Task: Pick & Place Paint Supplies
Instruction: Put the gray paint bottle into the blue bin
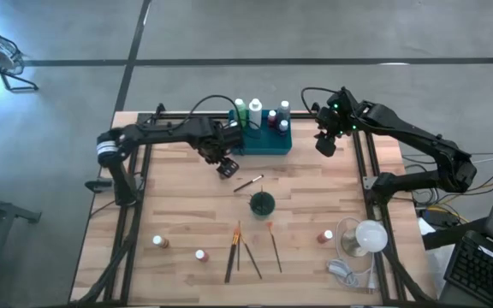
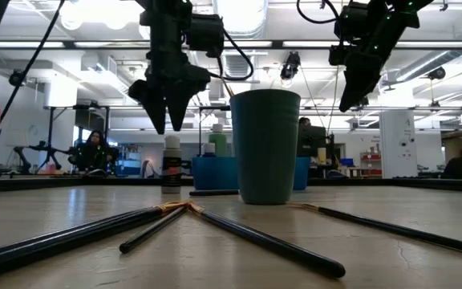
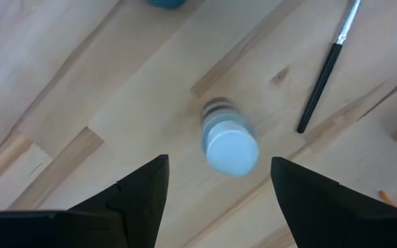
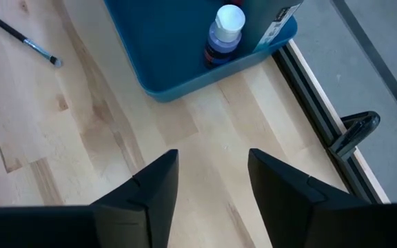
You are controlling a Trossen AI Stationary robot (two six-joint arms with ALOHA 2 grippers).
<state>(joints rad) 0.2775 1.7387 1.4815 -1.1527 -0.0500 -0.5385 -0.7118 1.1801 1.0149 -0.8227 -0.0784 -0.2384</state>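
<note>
Left gripper (image 1: 227, 168) hangs just left of centre in the high view, below the tray (image 1: 264, 147). Its fingers (image 3: 140, 193) are spread with nothing between them, directly above a white-capped bottle (image 3: 227, 140) standing on the table (image 1: 187, 214). One brush (image 1: 248, 183) lies just right of this gripper.

Right gripper (image 1: 325, 144) hangs at upper right of centre, beside the tray's right end. Its fingers (image 4: 154, 186) are apart and empty over bare wood.

Several bottles (image 1: 255, 113) stand in the tray at upper centre. The cup (image 1: 262, 204) stands at frame centre. Four brushes (image 1: 251, 248) lie fanned at lower centre. Loose bottles stand at lower left (image 1: 157, 242), beside it (image 1: 201, 255), and lower right (image 1: 328, 235).
</note>
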